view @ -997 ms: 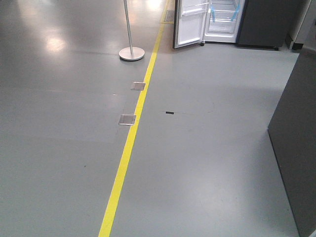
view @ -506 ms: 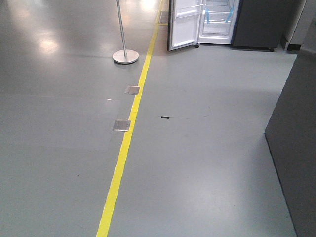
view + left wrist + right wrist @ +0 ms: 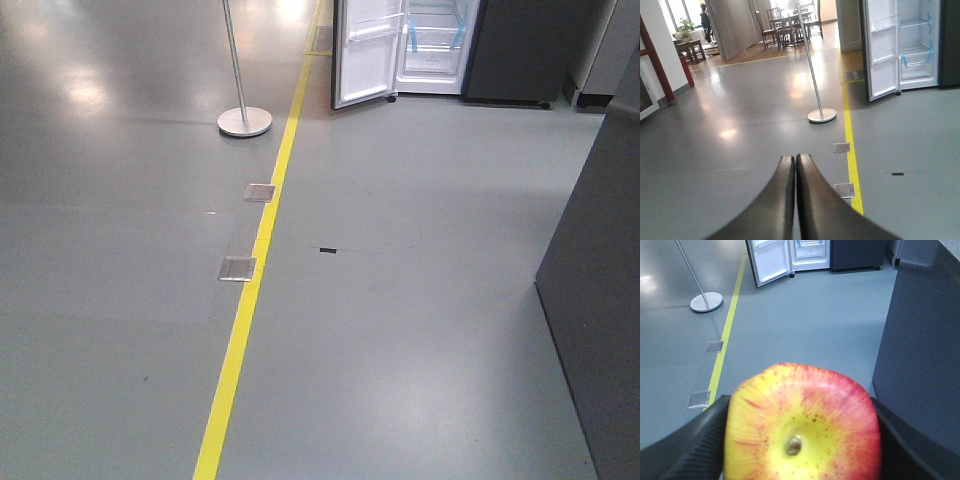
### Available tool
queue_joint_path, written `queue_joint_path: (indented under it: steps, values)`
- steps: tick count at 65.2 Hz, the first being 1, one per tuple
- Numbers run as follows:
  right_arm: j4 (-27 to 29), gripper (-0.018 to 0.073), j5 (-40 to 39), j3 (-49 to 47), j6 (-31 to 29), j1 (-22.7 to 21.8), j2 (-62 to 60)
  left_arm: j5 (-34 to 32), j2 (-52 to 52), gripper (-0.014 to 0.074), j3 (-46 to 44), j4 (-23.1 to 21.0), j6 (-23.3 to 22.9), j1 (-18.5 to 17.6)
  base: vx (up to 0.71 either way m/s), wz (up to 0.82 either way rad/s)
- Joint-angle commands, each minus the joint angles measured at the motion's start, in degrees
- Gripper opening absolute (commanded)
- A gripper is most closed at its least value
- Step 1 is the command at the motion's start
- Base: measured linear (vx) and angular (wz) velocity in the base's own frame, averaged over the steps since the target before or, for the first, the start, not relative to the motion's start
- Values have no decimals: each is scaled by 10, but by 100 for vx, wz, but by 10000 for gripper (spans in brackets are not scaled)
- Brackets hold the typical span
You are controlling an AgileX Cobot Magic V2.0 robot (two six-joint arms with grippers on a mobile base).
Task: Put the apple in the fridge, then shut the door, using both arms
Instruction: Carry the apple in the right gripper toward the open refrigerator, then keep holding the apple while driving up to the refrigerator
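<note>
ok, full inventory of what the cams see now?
glossy round apple: 1, red and yellow, gripped
tall fridge: 1, dark grey, white inside, ahead
fridge door: 1, white-lined, swung open
floor line: 1, yellow, toward fridge
pole stand, round base: 1, silver, left of line
metal floor plates: 2, silver, beside line
small floor mark: 1, black, right of line
boxy counter: 1, dark grey, right edge
wooden dining furniture: several, brown, far background
left gripper: 1, black, shut
right gripper: 1, black, shut on apple

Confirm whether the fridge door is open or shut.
Open: the door stands swung outward, leaving the white interior of the fridge exposed.
</note>
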Motion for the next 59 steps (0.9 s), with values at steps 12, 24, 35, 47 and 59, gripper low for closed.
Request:
queue_joint_path:
  steps: [12, 24, 35, 47, 59]
  values:
    - [-7, 221, -43, -17, -5, -2, -16, -45, -8, -6, -10, 0, -4, -2, 18, -2]
    - [-7, 221, -43, -17, -5, -2, -16, -45, -8, -6, -10, 0, -4, -2, 20, -1]
    - [-7, 221, -43, -17, -5, -2, -16, -45, -8, -6, -10, 0, -4, -2, 21, -1]
    - [-7, 221, -43, -17, -5, -2, -16, -45, -8, -6, -10, 0, -4, -2, 21, -2]
    - [-7, 221, -43, -17, -5, -2, -16, -45, -8, -6, -10, 0, -4, -2, 21, -3]
